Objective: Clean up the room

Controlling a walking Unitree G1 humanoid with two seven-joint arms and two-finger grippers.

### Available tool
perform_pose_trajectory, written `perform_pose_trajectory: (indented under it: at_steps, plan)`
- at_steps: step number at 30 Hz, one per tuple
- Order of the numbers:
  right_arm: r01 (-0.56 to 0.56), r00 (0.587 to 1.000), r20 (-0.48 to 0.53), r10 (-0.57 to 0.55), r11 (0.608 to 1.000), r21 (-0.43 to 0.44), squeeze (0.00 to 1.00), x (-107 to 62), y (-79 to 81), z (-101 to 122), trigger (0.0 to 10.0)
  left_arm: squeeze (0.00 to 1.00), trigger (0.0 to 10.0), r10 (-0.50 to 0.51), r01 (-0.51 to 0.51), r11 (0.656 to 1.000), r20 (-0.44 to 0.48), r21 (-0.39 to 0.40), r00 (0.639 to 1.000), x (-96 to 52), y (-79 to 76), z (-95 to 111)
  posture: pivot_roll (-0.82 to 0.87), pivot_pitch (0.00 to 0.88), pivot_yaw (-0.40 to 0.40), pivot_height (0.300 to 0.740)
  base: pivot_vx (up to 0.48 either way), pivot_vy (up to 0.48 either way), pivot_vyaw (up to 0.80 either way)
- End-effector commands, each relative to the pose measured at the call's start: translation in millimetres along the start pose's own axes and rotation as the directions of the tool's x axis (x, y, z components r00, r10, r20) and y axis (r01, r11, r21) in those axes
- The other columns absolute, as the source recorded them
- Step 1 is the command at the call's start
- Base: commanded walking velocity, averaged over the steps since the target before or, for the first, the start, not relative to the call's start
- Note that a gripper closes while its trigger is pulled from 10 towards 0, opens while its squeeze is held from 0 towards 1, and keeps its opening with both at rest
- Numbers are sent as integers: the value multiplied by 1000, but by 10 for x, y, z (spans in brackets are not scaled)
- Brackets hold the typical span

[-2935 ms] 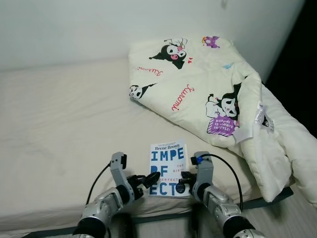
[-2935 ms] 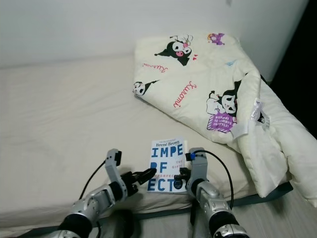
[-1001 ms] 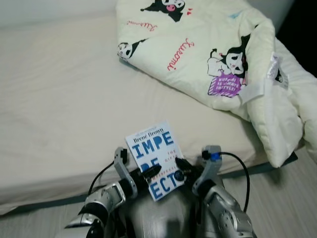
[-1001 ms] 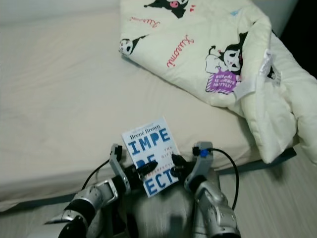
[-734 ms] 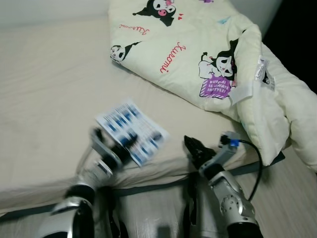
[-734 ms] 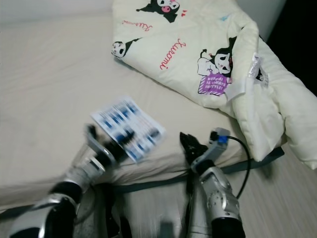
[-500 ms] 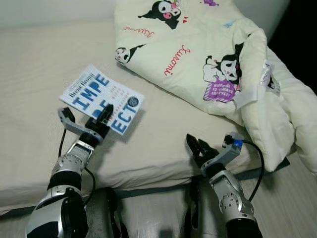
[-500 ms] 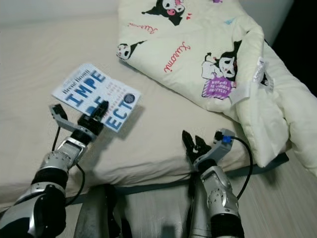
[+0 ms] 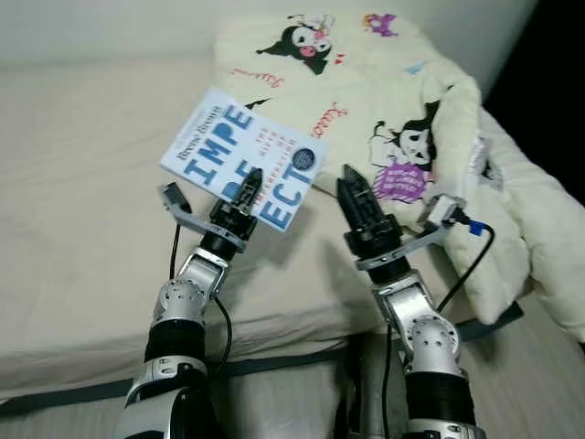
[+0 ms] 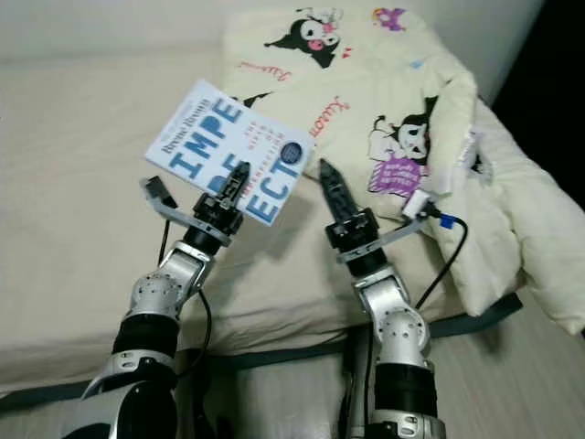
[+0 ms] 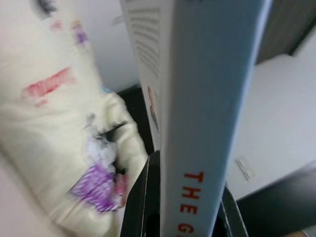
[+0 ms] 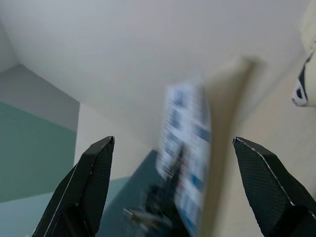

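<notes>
A white paperback book with big blue letters is lifted off the bed, its cover tilted toward me. My left gripper is shut on its lower edge. In the left wrist view the book's spine, with red lettering, stands between the two black fingers. My right gripper is raised just to the right of the book and points up, apart from it. The right wrist view shows that gripper open, its fingers spread wide, with the blurred book ahead.
The bed has a plain cream sheet and spans the view. A cream comforter printed with cartoon characters lies bunched on its right half and hangs over the right edge. Pale floor shows at the lower right.
My left gripper has carried the book up and to the right, from low over the bed's left side. My right gripper has risen from the bed's edge to beside the book.
</notes>
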State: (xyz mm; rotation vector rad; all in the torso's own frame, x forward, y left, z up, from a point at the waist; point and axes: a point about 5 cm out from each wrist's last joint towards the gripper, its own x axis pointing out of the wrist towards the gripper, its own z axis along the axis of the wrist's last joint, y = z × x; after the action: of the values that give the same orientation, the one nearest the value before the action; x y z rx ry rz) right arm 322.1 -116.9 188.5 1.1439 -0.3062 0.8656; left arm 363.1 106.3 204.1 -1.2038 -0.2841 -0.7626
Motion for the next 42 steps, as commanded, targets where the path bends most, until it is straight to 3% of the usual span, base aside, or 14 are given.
perform_pose_trajectory:
  at_steps: [1,6,14,15,35,42]
  plan:
    - [2,999,-38,-1,1000,17,0,6,-20,-70,10000,0,0,-59,58,996,-7,-64,998,18,-100,-172,-52,147,29,528,0,0,0]
    - [41,996,-75,-40,999,10,0,81,-65,-87,10000,0,0,-87,84,992,-21,-89,996,16,-175,-250,-53,133,25,528,0,0,0]
    - [54,996,-71,-53,998,9,0,62,-77,-60,10000,0,0,-111,110,990,-13,-89,994,17,-233,-221,-54,128,21,528,0,0,0]
    - [45,997,-69,-45,999,5,0,73,-69,-50,0,0,0,-110,108,990,-18,-91,994,5,-231,-226,-59,128,22,528,0,0,0]
    - [39,996,-74,-41,999,-21,0,104,-85,-16,0,0,0,-146,132,981,-92,-142,985,-108,-245,-358,-63,116,16,528,0,0,0]
    - [54,995,-89,-56,998,-28,0,76,-109,-54,0,0,0,-154,129,982,-193,-135,969,-185,-242,-510,-62,118,17,528,0,0,0]
